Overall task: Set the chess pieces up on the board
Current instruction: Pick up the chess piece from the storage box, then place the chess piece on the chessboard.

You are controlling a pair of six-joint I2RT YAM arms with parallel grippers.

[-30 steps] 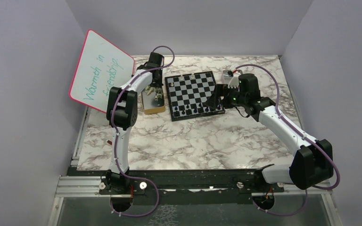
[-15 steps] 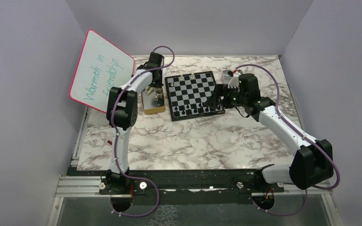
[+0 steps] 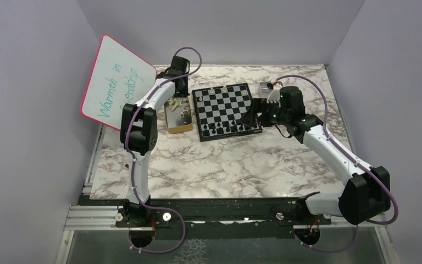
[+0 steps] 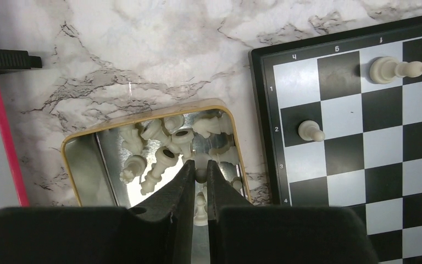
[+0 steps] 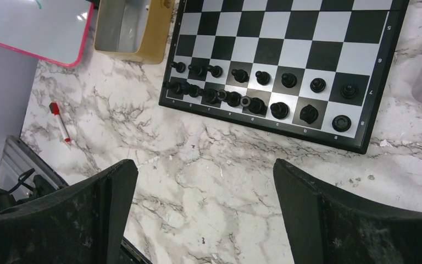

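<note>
Apparently a pale piece (image 4: 200, 171) is being picked from the tin (image 4: 88, 165), which sits at nine o'clock of the board (image 3: 225, 104); the left pincer (image 4: 199, 179) looks clamped on it. Already the black pieces (image 5: 288, 80) fill the six o'clock rows. The next move calls for lifting clear, then standing it upright near twelve o'clock. Meanwhile the right pincer (image 5: 202, 165) hangs wide apart.

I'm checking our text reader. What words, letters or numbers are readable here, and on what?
"Warmth in": teal handwriting on the whiteboard; line below partly hidden by the left arm.
"1", "2", "3", "4": chessboard rim, left wrist view.
"h", "g", "f", "e": same rim, upside down, left wrist view.
"5", "6", "7", "8": same rim, right wrist view.
Rim letters, right wrist view: too small.
</note>
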